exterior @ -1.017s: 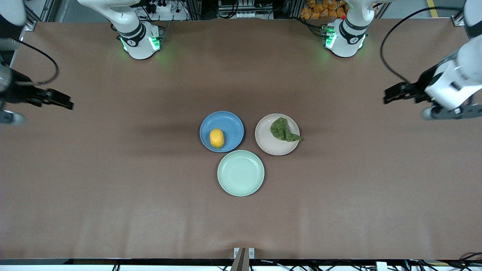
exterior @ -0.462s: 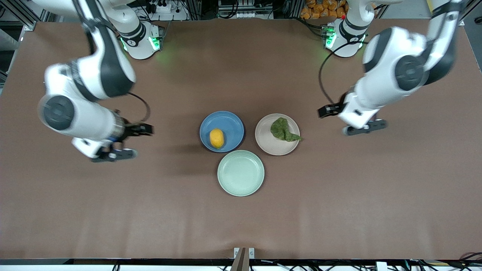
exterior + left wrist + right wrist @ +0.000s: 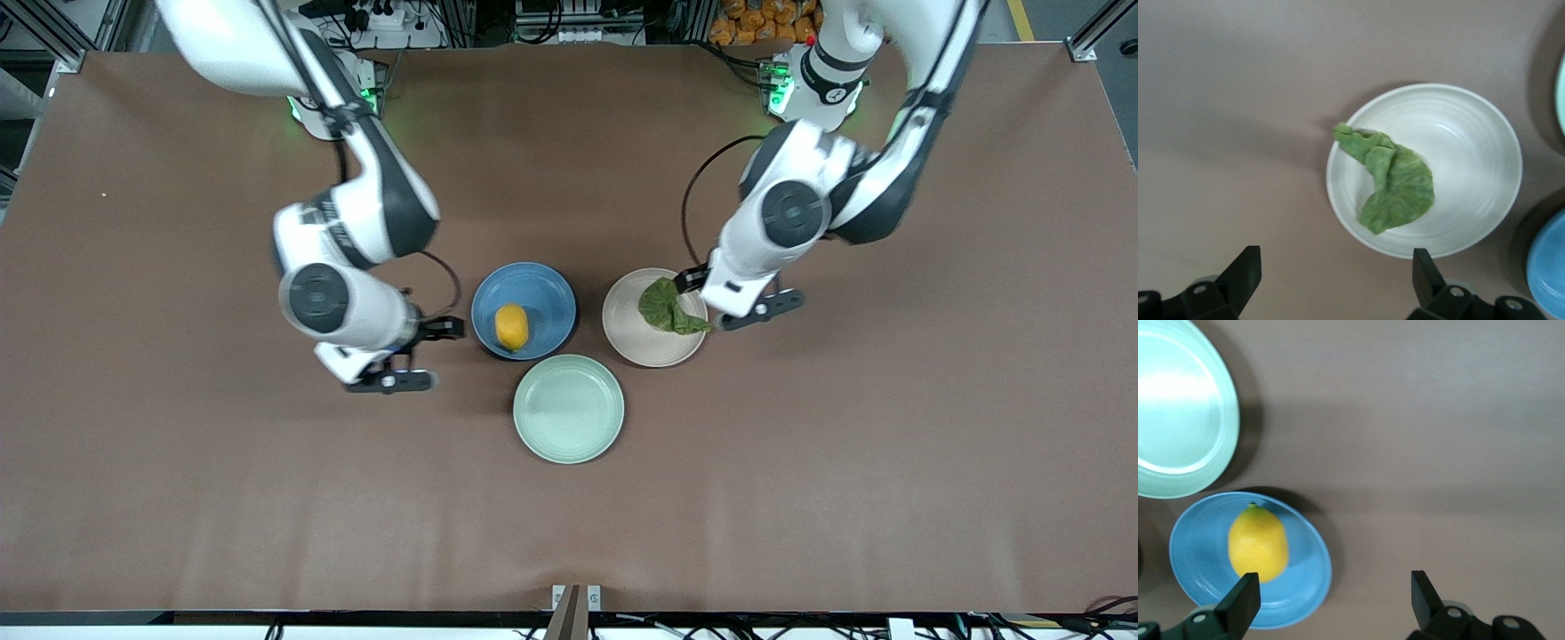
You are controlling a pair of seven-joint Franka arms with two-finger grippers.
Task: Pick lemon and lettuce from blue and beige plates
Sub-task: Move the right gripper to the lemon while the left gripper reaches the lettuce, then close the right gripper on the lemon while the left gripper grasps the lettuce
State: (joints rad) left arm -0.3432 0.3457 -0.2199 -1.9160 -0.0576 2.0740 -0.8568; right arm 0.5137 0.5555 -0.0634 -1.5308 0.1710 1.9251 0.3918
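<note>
A yellow lemon [image 3: 511, 326] lies on the blue plate [image 3: 538, 289]. A crumpled green lettuce leaf [image 3: 667, 308] lies on the beige plate [image 3: 645, 343], its tip hanging over the rim. My right gripper [image 3: 442, 330] is open and empty, over the table beside the blue plate. The right wrist view shows the lemon [image 3: 1258, 543] on the blue plate [image 3: 1305, 583] just off one fingertip of that gripper [image 3: 1331, 597]. My left gripper [image 3: 693, 283] is open and empty at the beige plate's rim. The left wrist view shows the lettuce [image 3: 1395, 180] on the beige plate [image 3: 1465, 140] ahead of that gripper [image 3: 1335, 280].
An empty pale green plate [image 3: 569, 409] sits nearer the front camera, touching close to both other plates. It also shows in the right wrist view [image 3: 1178, 407]. The brown table [image 3: 222, 489] spreads wide around the three plates.
Both arms have swung in from the table's ends toward the middle. The right gripper now hangs beside the blue plate and the left gripper at the beige plate. Lemon and lettuce have not moved.
</note>
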